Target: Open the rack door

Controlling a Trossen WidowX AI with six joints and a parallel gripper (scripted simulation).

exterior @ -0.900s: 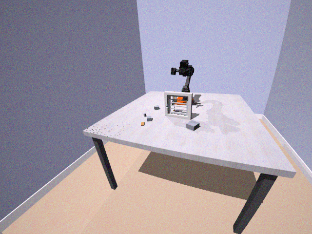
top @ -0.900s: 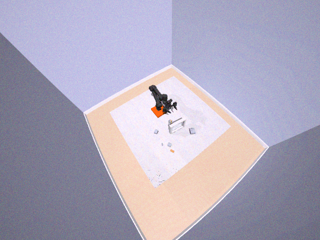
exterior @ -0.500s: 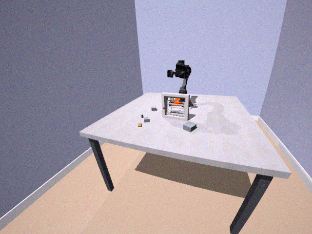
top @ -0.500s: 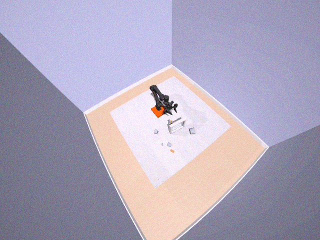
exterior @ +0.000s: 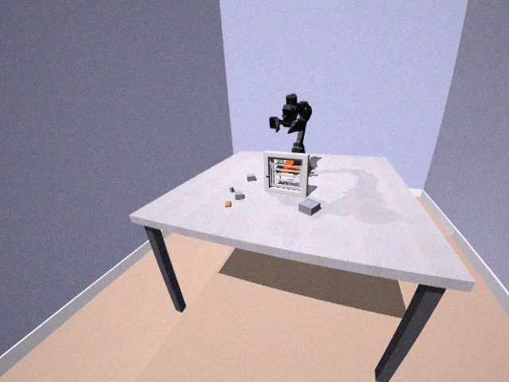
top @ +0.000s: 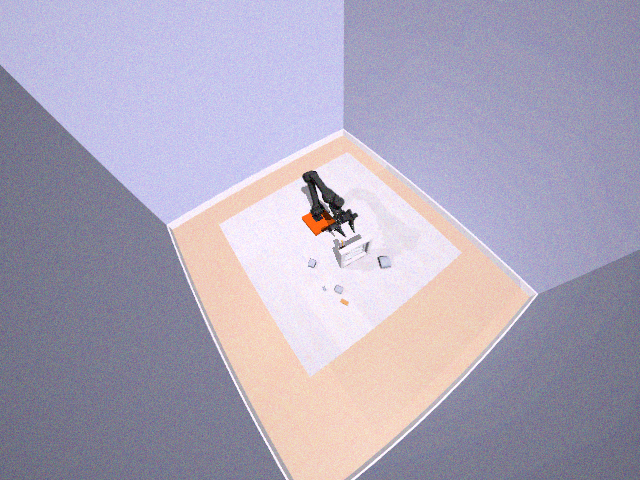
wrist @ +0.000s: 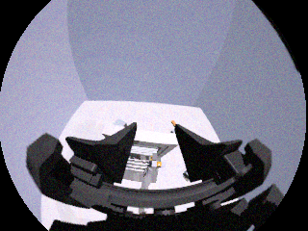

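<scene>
The white rack frame (top: 356,244) (exterior: 304,177) (wrist: 156,139) stands upright on the table. The slatted door (wrist: 138,166) shows below the frame's top bar in the wrist view; its exact angle is hard to tell. Small yellow-orange parts by the handle (wrist: 159,164) show at the door's right side in the wrist view; the handle's turn is too small to read. My gripper (top: 346,234) (exterior: 284,130) (wrist: 156,126) is open, with nothing between the fingers. It hangs above the rack on the arm-base side, apart from the door and the handle.
A large grey block (top: 384,261) (exterior: 308,206) lies beside the rack. Two smaller grey blocks (top: 311,262) (top: 338,288) (exterior: 250,177) (exterior: 238,195), a tiny dark piece (exterior: 231,189) and an orange block (top: 344,302) (exterior: 227,204) lie on the other side. An orange plate (top: 312,223) lies at the arm's base.
</scene>
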